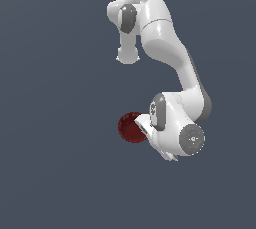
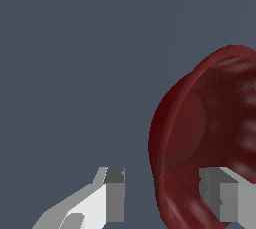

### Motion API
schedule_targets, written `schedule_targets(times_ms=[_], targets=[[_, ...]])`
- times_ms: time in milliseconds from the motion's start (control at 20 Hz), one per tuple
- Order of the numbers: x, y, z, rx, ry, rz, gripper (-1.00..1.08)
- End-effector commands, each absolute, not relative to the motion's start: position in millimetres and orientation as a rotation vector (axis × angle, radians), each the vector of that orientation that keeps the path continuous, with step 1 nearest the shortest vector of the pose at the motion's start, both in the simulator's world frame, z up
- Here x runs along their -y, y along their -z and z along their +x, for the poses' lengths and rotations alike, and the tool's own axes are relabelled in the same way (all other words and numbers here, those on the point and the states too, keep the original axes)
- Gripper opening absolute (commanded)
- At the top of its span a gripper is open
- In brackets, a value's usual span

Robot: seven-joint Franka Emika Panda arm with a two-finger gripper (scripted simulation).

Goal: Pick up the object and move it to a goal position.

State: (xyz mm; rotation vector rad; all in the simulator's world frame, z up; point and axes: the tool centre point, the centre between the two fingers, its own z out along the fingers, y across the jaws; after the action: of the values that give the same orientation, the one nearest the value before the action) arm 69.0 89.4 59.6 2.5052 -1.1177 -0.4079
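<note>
**Jaws spread across the bowl's rim, nothing pinched**

Jaws wide apart on my wrist feed, and I can see both fingers (image 2: pixel 114 193) clearly: pale grey blocks with darker pads at their tips. One finger stands outside the dark red bowl (image 2: pixel 210 138), with a strip of bare grey background between it and the bowl's outer wall. The other finger sits over the bowl's inside, in front of its ridged inner surface. So the rim wall runs between the two fingers, and I see a gap on the outer side; whether the inner finger touches the bowl, I cannot tell from here.

The bowl looks tilted toward my wrist camera, its hollow facing me, the scalloped ridges catching light along the inner wall. Part of it runs off the edge of the feed.

Over to the exterior view: the bowl (image 1: pixel 131 127) shows as a small dark red disc, just beside the white hand of the arm (image 1: pixel 172 128), on the exterior view's left of it. The hand covers the bowl's near edge, and the fingers themselves are partly visible from this camera.

The arm's links climb away from the wrist, up past a grey-jointed elbow to the base at the top. Everything else is flat slate grey, with no edges to read.
</note>
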Motion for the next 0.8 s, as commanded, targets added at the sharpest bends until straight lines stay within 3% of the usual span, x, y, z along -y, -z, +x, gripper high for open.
schedule_targets(times_ms=[0,750], targets=[[-90.3,-59.5,68.9,1.123,0.407,2.499,0.28],[-84.4,-36.9,58.1,1.123,0.407,2.499,0.28]])
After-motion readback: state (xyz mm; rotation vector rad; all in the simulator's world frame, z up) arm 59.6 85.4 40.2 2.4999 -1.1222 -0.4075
